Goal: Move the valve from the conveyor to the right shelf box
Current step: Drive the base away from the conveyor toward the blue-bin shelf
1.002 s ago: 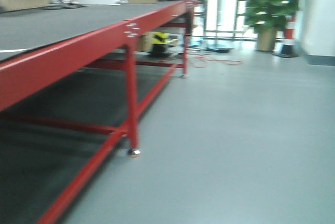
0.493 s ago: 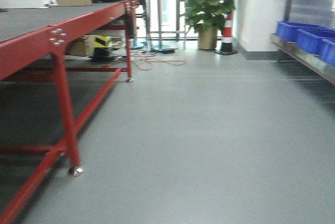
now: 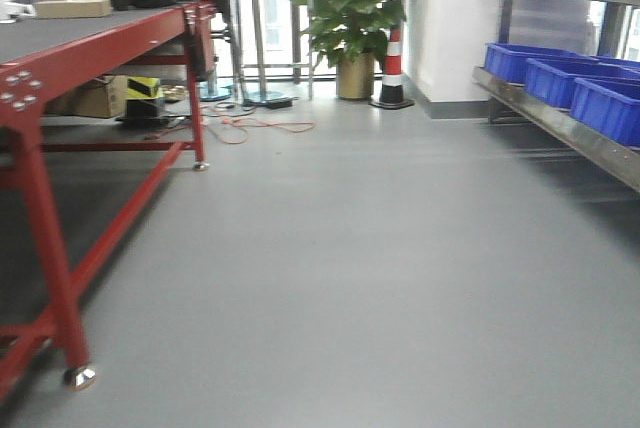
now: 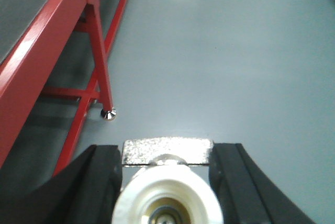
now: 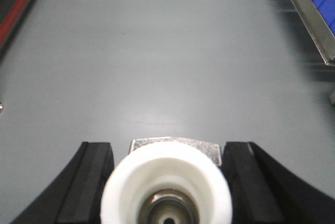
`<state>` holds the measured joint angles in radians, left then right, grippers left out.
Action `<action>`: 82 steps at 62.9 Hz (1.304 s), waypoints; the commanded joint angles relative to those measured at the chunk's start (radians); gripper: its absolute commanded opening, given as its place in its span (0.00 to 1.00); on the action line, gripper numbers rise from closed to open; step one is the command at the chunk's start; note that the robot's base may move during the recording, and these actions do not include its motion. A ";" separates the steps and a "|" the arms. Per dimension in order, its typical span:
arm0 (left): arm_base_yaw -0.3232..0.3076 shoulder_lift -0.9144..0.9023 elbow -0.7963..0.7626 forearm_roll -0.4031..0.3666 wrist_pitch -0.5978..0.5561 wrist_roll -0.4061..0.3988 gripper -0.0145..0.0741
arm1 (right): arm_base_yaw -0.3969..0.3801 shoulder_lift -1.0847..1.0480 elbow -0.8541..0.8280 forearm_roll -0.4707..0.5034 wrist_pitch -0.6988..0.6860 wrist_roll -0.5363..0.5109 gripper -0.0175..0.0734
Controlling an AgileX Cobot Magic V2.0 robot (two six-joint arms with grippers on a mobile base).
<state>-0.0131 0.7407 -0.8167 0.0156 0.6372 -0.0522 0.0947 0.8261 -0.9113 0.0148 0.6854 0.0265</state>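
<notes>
The front view looks low and level down the aisle floor (image 3: 350, 248), conveyor (image 3: 50, 36) left and shelf (image 3: 560, 126) right, while both wrist views tilt down on that floor from above, the left sharing the conveyor's red frame, the right the shelf's edge.

left gripper (image 4: 167, 153): two matte-black fingers (image 4: 97, 182), thick slabs, tips squared off, outer edges flaring wide toward the bottom of the view | right gripper (image 5: 168, 150): same build, black fingers (image 5: 89, 177), a straight ridge splitting each into inner and outer face, dull plastic-like sheen | rest of both arms out of view
</notes>
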 commanded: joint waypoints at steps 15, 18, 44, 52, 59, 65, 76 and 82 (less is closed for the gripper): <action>0.001 -0.011 -0.006 -0.005 -0.052 -0.003 0.04 | -0.003 -0.009 -0.009 -0.015 -0.067 -0.004 0.01; 0.001 -0.011 -0.006 -0.005 -0.052 -0.003 0.04 | -0.003 -0.009 -0.009 -0.015 -0.067 -0.004 0.01; 0.001 -0.011 -0.006 -0.005 -0.052 -0.003 0.04 | -0.003 -0.009 -0.009 -0.015 -0.067 -0.004 0.01; 0.001 -0.011 -0.006 -0.005 -0.052 -0.003 0.04 | -0.003 -0.009 -0.009 -0.015 -0.067 -0.004 0.01; 0.001 -0.011 -0.006 -0.005 -0.052 -0.003 0.04 | -0.003 -0.009 -0.009 -0.015 -0.067 -0.004 0.01; 0.001 -0.011 -0.006 -0.005 -0.052 -0.003 0.04 | -0.003 -0.009 -0.009 -0.015 -0.067 -0.004 0.01; 0.001 -0.011 -0.006 -0.005 -0.052 -0.003 0.04 | -0.003 -0.009 -0.009 -0.015 -0.067 -0.004 0.01; 0.001 -0.011 -0.006 -0.005 -0.052 -0.003 0.04 | -0.003 -0.009 -0.009 -0.015 -0.067 -0.004 0.01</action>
<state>-0.0131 0.7407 -0.8167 0.0176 0.6372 -0.0522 0.0947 0.8261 -0.9109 0.0147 0.6845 0.0265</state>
